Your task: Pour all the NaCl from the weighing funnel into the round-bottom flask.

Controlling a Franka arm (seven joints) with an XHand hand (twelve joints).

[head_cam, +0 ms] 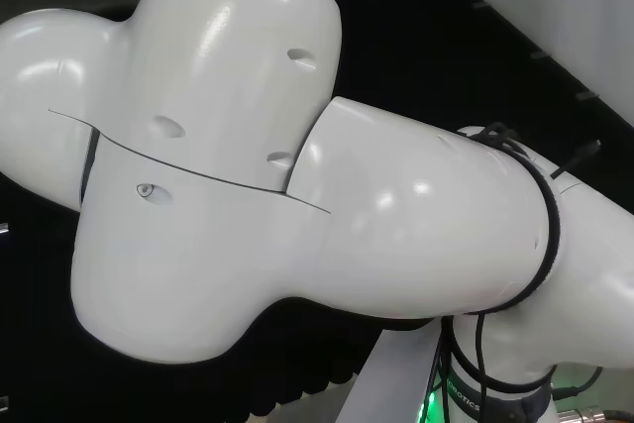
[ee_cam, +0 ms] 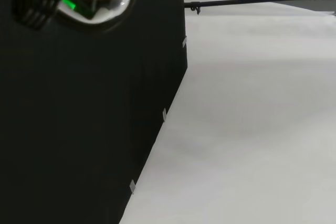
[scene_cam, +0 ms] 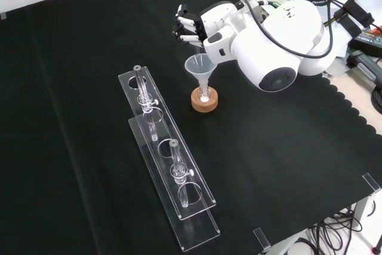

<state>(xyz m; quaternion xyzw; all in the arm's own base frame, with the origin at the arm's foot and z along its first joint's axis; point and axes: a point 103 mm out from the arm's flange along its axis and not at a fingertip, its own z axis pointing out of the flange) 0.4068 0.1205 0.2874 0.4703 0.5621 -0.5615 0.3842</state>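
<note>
In the front view a small round-bottom flask [scene_cam: 205, 96] sits on a cork ring [scene_cam: 204, 103] near the middle of the black cloth. A clear glass funnel [scene_cam: 199, 65] stands in its neck, and a little white powder lies at the flask's bottom. My hand [scene_cam: 190, 28] hovers just beyond and above the funnel's rim, its fingers [scene_cam: 182, 27] curled. They seem to close on a clear weighing funnel, which I can barely make out against the hand. A big white arm link [scene_cam: 271, 46] stands right of the hand.
A long clear rack lies left of and nearer than the flask, with two upright glass tubes [scene_cam: 139, 85]. The cloth's scalloped edge [scene_cam: 352, 117] runs down the right. Cables and gear crowd the top right. The arm's white links [head_cam: 248, 175] block the head view.
</note>
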